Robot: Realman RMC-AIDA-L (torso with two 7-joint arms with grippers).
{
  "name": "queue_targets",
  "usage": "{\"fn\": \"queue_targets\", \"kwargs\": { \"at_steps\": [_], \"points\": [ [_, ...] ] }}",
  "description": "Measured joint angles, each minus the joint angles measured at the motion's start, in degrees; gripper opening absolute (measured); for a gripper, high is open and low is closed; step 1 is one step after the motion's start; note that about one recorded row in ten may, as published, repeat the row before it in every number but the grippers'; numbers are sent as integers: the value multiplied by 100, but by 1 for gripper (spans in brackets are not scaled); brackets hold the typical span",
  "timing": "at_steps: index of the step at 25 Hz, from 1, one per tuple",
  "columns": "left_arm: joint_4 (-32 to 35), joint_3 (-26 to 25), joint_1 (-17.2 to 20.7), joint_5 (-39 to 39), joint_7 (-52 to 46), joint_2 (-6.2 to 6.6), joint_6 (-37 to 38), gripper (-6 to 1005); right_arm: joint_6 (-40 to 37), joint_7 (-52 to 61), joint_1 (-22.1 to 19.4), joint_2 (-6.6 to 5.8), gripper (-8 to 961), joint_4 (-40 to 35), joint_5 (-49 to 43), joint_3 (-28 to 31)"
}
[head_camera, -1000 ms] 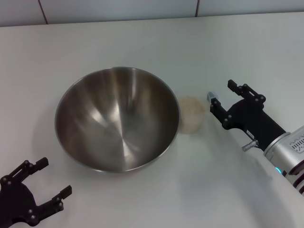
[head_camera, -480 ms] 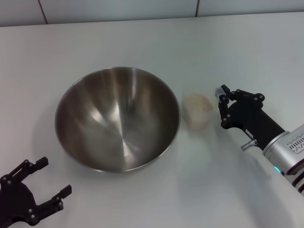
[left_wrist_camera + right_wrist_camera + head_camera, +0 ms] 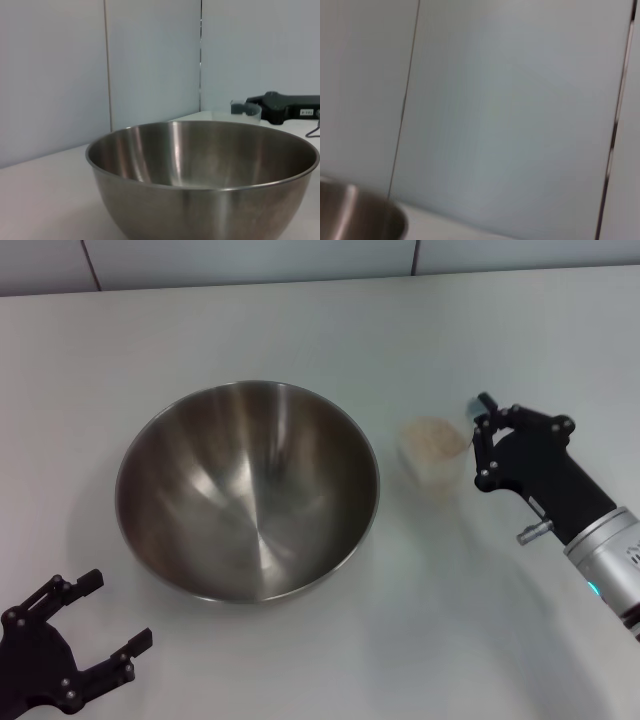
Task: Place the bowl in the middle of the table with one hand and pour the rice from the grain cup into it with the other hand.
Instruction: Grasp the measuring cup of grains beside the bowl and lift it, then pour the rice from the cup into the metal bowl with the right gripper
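The steel bowl [image 3: 248, 490] stands on the white table [image 3: 300, 330], a little left of centre, and is empty. It fills the lower right of the left wrist view [image 3: 200, 175]. My right gripper [image 3: 479, 440] is shut on the grain cup [image 3: 432, 450], which is filled with rice [image 3: 433, 436] and held just right of the bowl, slightly above the table. The cup's rim [image 3: 246, 109] and the right gripper [image 3: 285, 107] show behind the bowl in the left wrist view. My left gripper [image 3: 113, 611] is open and empty at the near left, apart from the bowl.
A tiled wall edge [image 3: 250, 260] runs along the far side of the table. The right wrist view shows only the wall [image 3: 520, 100] and a bit of the bowl's rim [image 3: 360, 215].
My right gripper closed on the grain cup, turned, and lifted it up and a little to the right, away from the bowl. The left arm and the bowl have not moved.
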Motion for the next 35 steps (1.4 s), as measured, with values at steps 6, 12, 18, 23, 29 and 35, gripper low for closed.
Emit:
{"fn": "queue_targets", "kwargs": {
  "at_steps": [6,12,18,23,29,35],
  "points": [
    [1,0,-5,2,0,-5,9,863,-811,-1073,-54,-6,23,307,0,16],
    [1,0,2,2,2,-11,14,863,-893,-3137,134,0,22,965,-57,-172],
    [2,0,5,1,15,-1,15,863,-476,-6098,421,1,21,1364,-64,-815],
    [7,0,-1,1,19,-1,14,863,-351,-8534,465,1,20,1554,-140,-1219],
    [8,0,-3,1,30,0,14,863,-125,-10984,511,1,19,1546,-721,-1239],
    [16,0,-6,20,30,0,17,863,190,-12618,545,1,18,1701,-729,-1219]
  ]
}}
